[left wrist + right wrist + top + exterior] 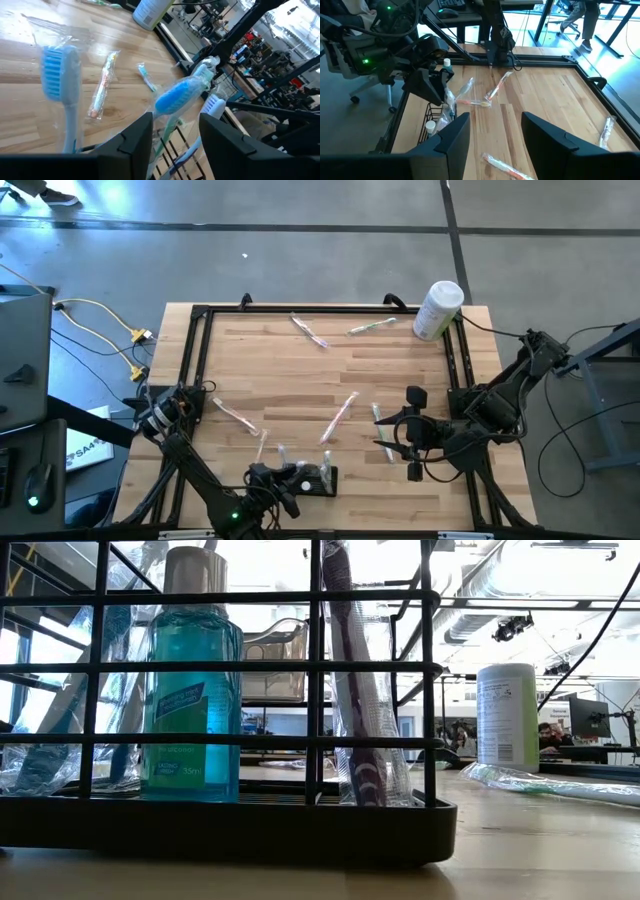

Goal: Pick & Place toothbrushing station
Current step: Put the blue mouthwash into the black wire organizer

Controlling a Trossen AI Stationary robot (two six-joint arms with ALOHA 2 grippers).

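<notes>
Three wrapped toothbrushes (365,755), mouthwash (190,700) in station (230,825) | left pincer (175,145) open, empty

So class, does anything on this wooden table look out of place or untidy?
Yes: several plastic-wrapped toothbrushes lie scattered at odd angles across the wooden table, outside the low black wire holder at the near edge. The tall white cylindrical container stands upright in the far corner.

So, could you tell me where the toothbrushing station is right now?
In the high view the toothbrushing station sits at the table's near edge, under the left gripper.
</notes>
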